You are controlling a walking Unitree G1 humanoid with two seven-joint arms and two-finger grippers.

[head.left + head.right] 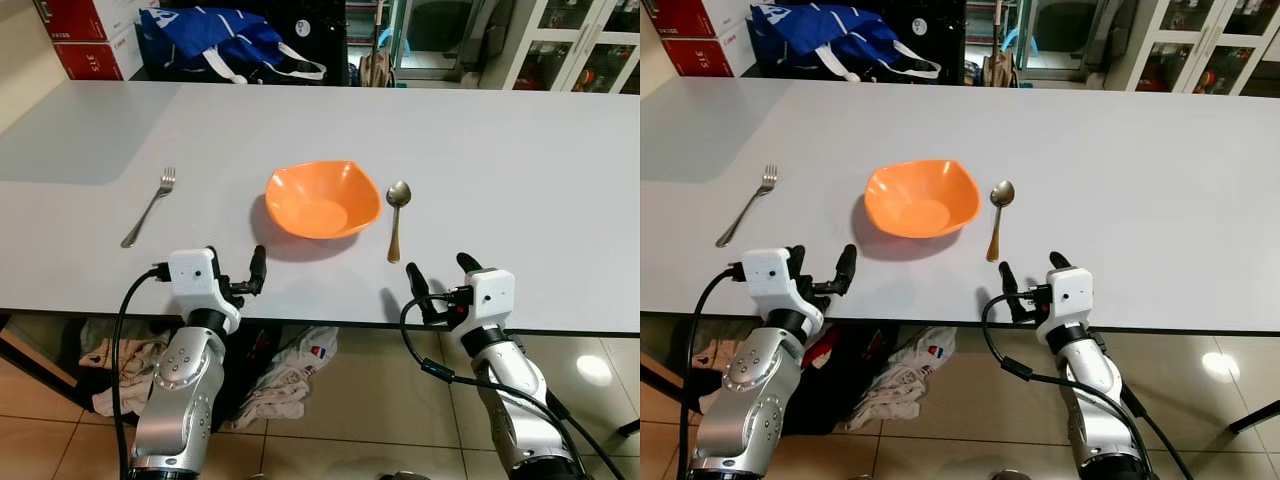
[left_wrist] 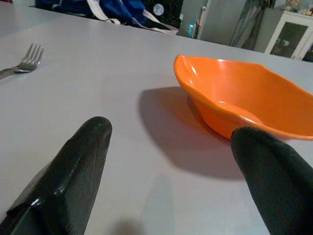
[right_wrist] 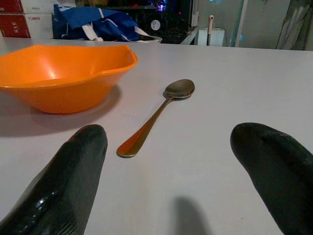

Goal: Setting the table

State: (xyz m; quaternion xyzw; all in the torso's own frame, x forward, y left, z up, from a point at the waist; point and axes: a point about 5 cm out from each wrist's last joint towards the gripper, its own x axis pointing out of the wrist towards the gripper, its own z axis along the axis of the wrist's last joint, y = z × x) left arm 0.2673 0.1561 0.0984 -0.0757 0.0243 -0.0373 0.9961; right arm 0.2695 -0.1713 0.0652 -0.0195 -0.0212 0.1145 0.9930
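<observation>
Left end effector (image 1: 236, 272) spread near orange bowl (image 1: 322, 199), spoon (image 1: 397, 215) beside

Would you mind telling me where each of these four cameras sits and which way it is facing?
Left eye view: on the head, looking forward and down at the white table; left gripper and right gripper show, both open.
Right eye view: the head's other eye, same scene, same arms.
Left wrist view: on the left wrist, looking past its fingertips at the orange bowl and fork.
Right wrist view: on the right wrist, facing the spoon.
Shared: both wrist views show the bowl.
</observation>
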